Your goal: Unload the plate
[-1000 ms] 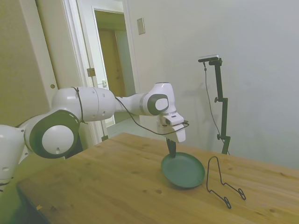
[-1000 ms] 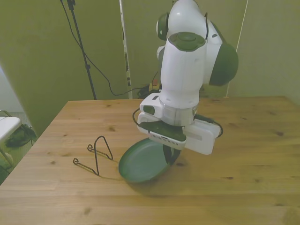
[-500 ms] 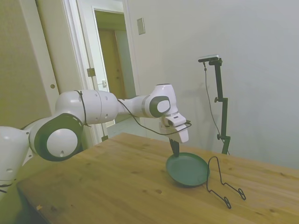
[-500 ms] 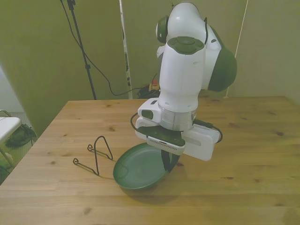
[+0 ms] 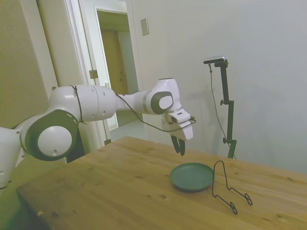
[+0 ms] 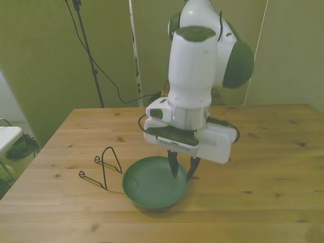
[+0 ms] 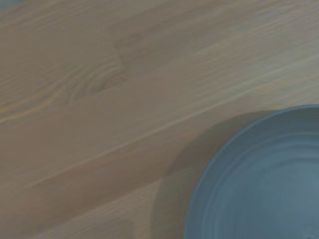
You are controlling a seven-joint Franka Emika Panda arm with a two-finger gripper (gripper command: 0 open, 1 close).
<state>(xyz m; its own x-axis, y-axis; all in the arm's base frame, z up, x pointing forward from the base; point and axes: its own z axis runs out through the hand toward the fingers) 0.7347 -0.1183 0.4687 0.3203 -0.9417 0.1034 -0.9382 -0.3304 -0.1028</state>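
Now the plate [image 6: 152, 183] lies flat on the wooden table [image 6: 263, 152], clear of the black wire stand [image 6: 104, 167], which stands just beside it at about nine o'clock in the front view. Nothing rests in the dish. It looks rigid and fairly heavy for its size, likely ceramic, so it would chip if dropped or knocked against the stand. Its matte face offers some friction, but the shallow raised rim is the only sensible hold: one finger inside, one outside, pinching the edge. In the wrist view its rim [image 7: 219, 159] curves across bare wood. Above the rim at roughly two o'clock, the gripper [image 6: 182, 169] hangs with its dark fingers [image 5: 181, 145] parted by a narrow gap, gripping nothing. By my judgement the unloading looks done.
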